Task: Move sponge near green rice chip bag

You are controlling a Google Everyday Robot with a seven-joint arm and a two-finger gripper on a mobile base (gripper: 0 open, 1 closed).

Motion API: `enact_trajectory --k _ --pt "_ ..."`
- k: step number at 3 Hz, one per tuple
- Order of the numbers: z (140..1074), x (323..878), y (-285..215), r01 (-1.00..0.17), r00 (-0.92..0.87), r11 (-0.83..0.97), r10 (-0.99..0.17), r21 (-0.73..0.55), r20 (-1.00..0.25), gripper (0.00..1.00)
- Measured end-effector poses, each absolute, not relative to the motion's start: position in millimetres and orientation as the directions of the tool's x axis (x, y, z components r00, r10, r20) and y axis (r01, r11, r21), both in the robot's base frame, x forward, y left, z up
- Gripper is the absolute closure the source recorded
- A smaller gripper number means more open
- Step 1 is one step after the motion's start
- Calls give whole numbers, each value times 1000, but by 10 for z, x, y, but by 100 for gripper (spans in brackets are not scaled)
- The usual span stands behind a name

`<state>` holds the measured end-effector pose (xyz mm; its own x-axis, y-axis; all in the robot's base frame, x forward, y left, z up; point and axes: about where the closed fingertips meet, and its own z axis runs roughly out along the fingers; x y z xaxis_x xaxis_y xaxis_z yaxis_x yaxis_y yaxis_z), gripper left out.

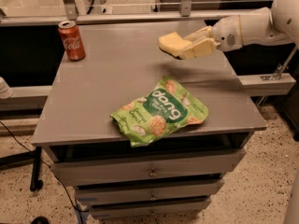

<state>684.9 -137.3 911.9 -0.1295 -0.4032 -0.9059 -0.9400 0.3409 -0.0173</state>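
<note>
The green rice chip bag lies flat near the front edge of the grey table, its "dang" lettering facing up. My gripper reaches in from the right on a white arm and is shut on the pale yellow sponge. It holds the sponge in the air above the right rear part of the table, behind the bag and a little to its right. The sponge sticks out to the left of the fingers.
A red cola can stands upright at the table's back left corner. The table has several drawers below its top. A rail runs behind the table, and a ledge sits to the right.
</note>
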Motion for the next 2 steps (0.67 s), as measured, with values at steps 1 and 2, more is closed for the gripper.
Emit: enact_trajectory --k 1,2 --pt "9163 6759 -1782 -930 -138 366 -444 -38 -885 100" --pt "9147 6541 -2123 -927 -170 375 -467 -21 -868 100"
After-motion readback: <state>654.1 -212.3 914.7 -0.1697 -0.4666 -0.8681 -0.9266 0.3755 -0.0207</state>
